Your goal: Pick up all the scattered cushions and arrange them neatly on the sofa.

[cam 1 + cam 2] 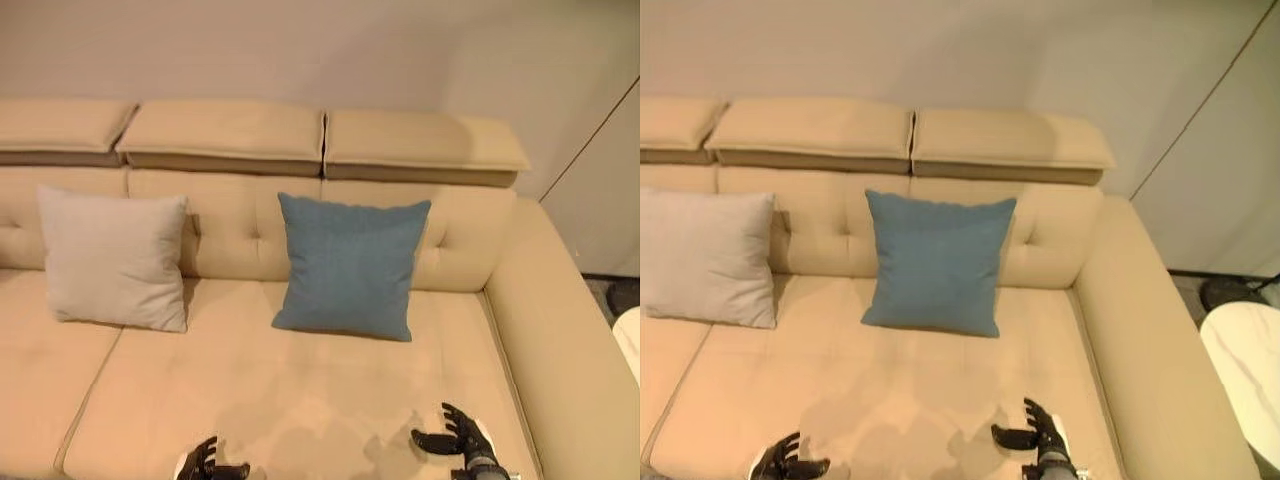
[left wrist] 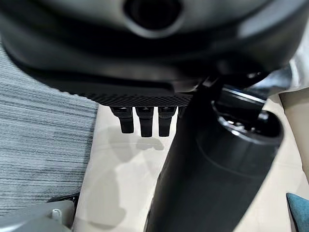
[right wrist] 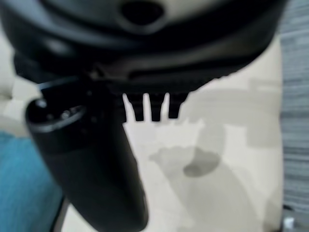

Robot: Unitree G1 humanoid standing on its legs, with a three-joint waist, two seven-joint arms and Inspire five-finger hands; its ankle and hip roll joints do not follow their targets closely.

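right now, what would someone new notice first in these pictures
The blue cushion stands out most, propped upright against the beige sofa backrest near the middle. To its left, a pale grey cushion leans against the backrest too. Both dark hands hover low over the seat's front with relaxed fingers, holding nothing: left hand, right hand.

Wall (image 1: pixel 300 50): plain, pale, behind the seating.
Side panel (image 1: pixel 1230 170): pale, at the right, crossed by a thin dark slanting line.
Floor (image 2: pixel 43 140): grey striped carpet.
Round table (image 1: pixel 1250 370): white top, at far right edge.
Dark base (image 1: pixel 1225 292): on the floor beyond the table.
Light: warm, even, soft shadows.
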